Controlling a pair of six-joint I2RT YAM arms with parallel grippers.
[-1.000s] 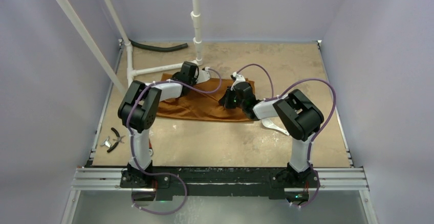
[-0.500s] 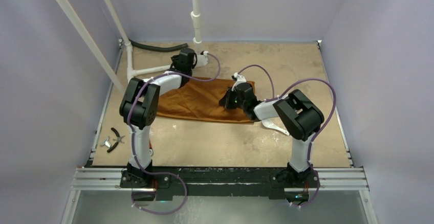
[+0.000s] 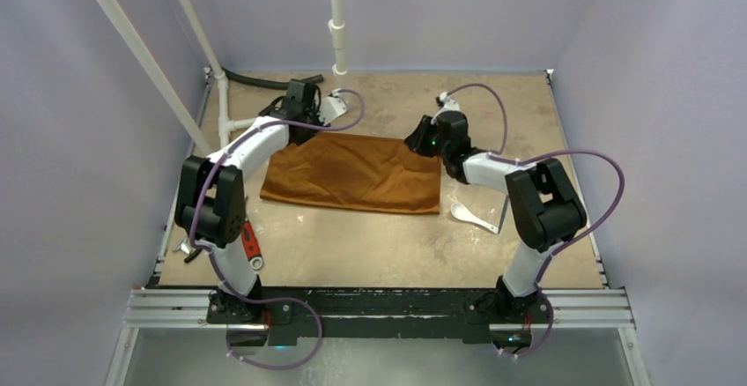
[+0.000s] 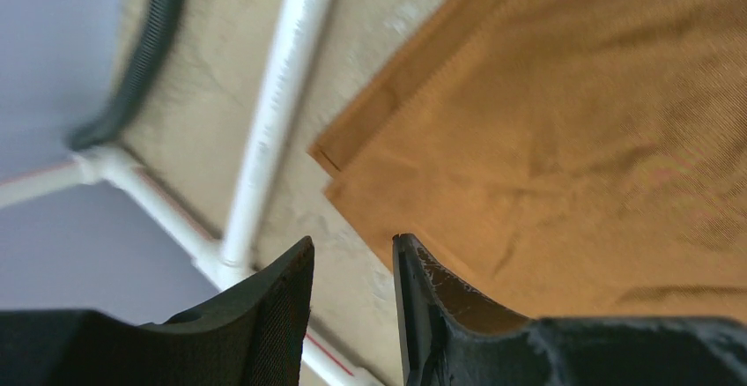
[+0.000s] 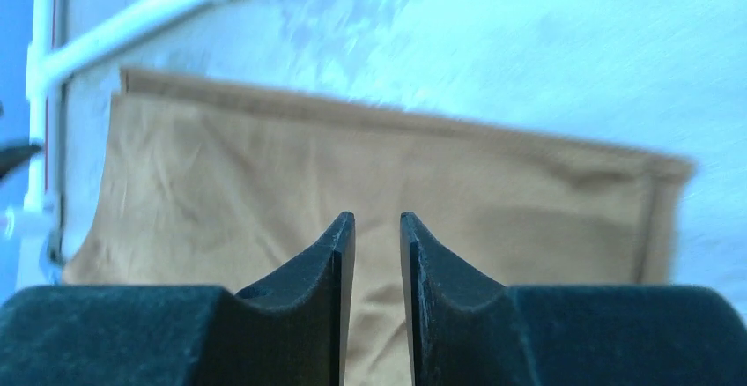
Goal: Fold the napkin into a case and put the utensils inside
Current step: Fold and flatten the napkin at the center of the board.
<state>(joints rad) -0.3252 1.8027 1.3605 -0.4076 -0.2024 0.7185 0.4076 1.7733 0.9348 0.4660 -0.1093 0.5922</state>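
- The napkin point(image 3: 352, 173) is laid flat on the table point(image 3: 396, 245), folded into a wide rectangle; layered edges are seen at its far-left corner.
- The left gripper point(image 4: 352, 285) is held just off that corner, near the white pipe point(image 4: 273, 113). Its jaws are parted and nothing is gripped.
- The right gripper point(image 5: 377, 254) is held by the napkin's far-right corner. Its jaws are narrowly parted, with nothing between them.
- The spoon point(image 3: 471, 217) is laid on the table just right of the napkin's near-right corner, not touching the cloth.
- A red-handled tool point(image 3: 250, 241) is seen beside the left arm.
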